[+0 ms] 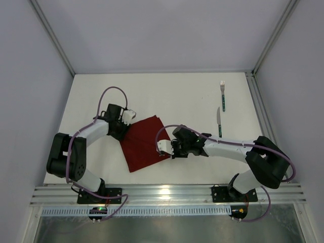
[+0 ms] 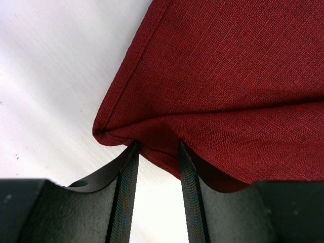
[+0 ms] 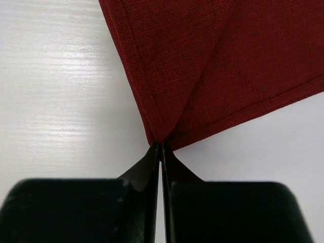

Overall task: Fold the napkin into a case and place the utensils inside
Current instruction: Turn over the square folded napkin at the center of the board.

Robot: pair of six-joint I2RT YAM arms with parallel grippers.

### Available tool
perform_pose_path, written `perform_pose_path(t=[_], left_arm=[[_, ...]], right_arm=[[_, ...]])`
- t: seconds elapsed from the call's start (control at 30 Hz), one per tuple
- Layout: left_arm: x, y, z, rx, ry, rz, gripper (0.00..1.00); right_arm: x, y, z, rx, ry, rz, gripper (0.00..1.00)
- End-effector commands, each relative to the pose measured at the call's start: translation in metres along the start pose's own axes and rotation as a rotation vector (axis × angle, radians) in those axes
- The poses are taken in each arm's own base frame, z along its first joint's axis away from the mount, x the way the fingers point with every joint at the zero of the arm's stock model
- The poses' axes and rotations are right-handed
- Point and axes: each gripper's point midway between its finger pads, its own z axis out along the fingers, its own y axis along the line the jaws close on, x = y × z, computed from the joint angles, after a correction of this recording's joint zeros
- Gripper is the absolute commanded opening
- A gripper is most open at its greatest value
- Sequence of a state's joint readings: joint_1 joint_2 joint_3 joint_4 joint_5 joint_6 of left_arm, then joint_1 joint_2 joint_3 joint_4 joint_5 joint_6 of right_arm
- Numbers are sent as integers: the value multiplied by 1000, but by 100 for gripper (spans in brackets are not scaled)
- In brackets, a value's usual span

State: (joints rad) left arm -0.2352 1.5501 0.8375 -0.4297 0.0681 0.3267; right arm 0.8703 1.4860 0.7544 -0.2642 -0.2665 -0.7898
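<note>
The dark red napkin [image 1: 144,142] lies flat on the white table as a tilted square, with one layer folded over. My right gripper [image 1: 167,148] is shut on its right corner; in the right wrist view the fingertips [image 3: 162,144] pinch the point where two hemmed edges of the napkin [image 3: 202,61] meet. My left gripper [image 1: 126,121] is at the upper left corner. Its fingers [image 2: 158,144] stand apart, and the napkin's [image 2: 228,66] edge lies across their tips. The fork [image 1: 222,96] and the knife [image 1: 219,122], both teal-handled, lie at the right, apart from the cloth.
A metal rail [image 1: 167,193] runs along the near edge, where both arm bases are bolted. A frame strip [image 1: 258,111] borders the table's right side, close to the utensils. Grey walls enclose the back and both sides.
</note>
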Motion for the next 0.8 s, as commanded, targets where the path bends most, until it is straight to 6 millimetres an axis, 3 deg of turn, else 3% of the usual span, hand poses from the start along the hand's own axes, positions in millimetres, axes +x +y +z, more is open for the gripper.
perform_pose_path(t=[0.0,0.13,0.37,0.47,0.63,0.77], left_arm=[[-5,5,-1,-19,-23,15,39],[-5,6,-2,-27,-22,18,39],[-7,5,-7,-22,-34,24,39],[-13,-2,-18,16,-70,30,41],[-15,-29,-51,152,-116,80,56],[-13,-48,-80,240,-160,144,60]], right_arm=[[-13,-18,-7,139,-37,0,4],[-16,-21,-5,210,-48,23,4],[3,-20,-1,222,40,87,6],[1,-20,-3,225,32,99,19],[-25,-19,-19,230,-93,73,45],[-44,-15,-34,202,-170,60,51]])
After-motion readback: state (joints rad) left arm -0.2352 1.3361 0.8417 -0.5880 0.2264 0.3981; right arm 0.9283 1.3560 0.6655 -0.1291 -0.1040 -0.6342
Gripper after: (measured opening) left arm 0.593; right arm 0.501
